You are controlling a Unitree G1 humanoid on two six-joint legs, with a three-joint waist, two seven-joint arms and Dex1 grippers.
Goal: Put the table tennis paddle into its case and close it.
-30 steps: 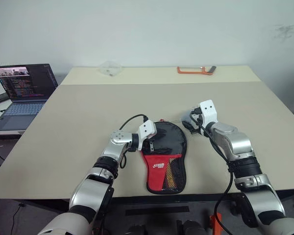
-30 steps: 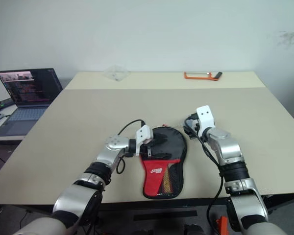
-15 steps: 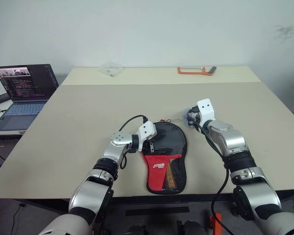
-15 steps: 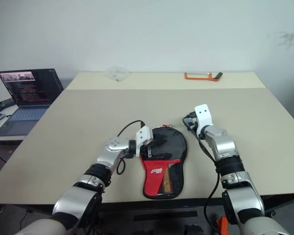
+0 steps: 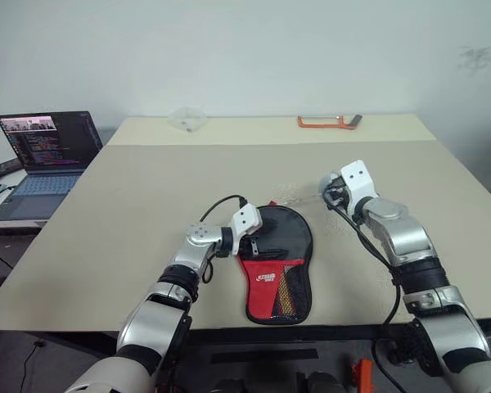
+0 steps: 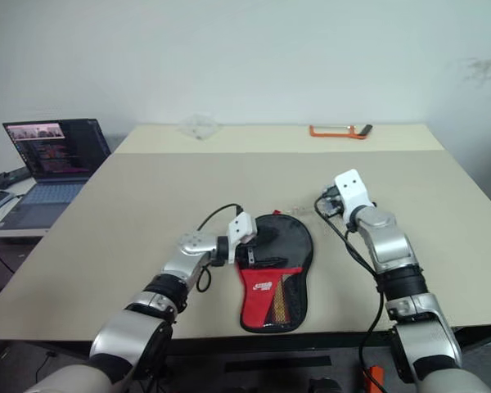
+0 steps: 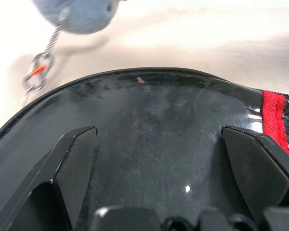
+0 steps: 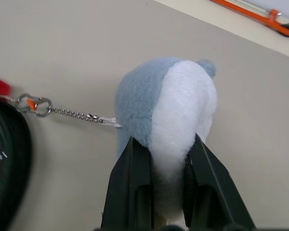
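The case (image 5: 282, 237), black on top with a red lower part and a mesh pocket, lies flat near the table's front edge. My left gripper (image 5: 259, 246) rests open on its black top, one finger (image 7: 74, 163) on each side of the glossy fabric (image 7: 159, 110). A thin chain (image 8: 70, 114) runs from the case's upper right edge to a small grey-blue and white plush toy (image 8: 168, 106). My right gripper (image 8: 166, 183) is shut on that toy, a little above the table to the right of the case (image 5: 334, 195). The paddle is hidden.
An open laptop (image 5: 45, 143) stands off the table's left side. At the far edge lie an orange-handled tool (image 5: 327, 122) and a clear plastic item (image 5: 186, 119). Bare tabletop (image 5: 147, 196) spreads left, right and behind the case.
My right gripper has shut on the plush toy and moved right and slightly up, drawing the chain out from the case. The left gripper has stayed on the case.
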